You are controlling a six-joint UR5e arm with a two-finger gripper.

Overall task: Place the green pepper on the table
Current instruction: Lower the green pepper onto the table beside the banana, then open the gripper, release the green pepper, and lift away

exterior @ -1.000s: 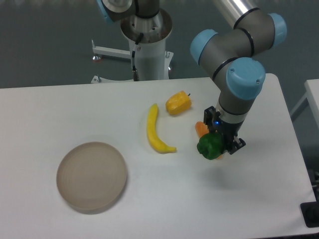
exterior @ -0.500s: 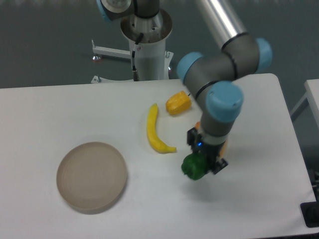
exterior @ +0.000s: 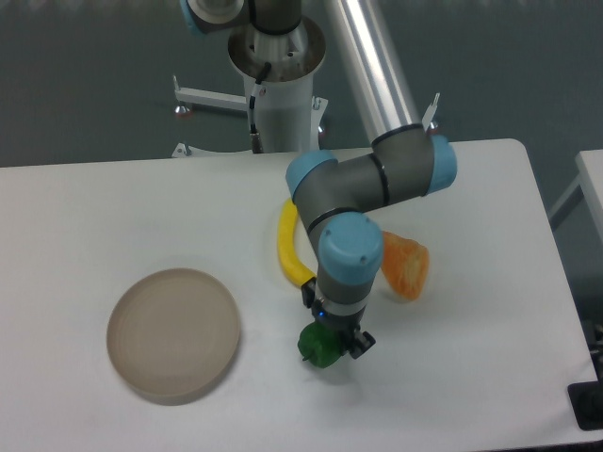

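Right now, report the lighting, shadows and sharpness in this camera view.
Fixed camera: soft, even light on the table, no glare; only faint shadows under the plate and the green pepper in the gripper; the whole view is slightly soft, the gripper's fingers hard to resolve.

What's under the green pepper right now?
Bare table only, beneath the green pepper clamped by the gripper. Whether it touches down is unclear. The arm hides the yellow pepper.

Small glossy green pepper (exterior: 319, 347) near the white table's (exterior: 471, 395) front, round beige plate (exterior: 173, 331) to its left, curved yellow banana (exterior: 285, 252) behind it, orange wedge (exterior: 407, 267) right of the banana
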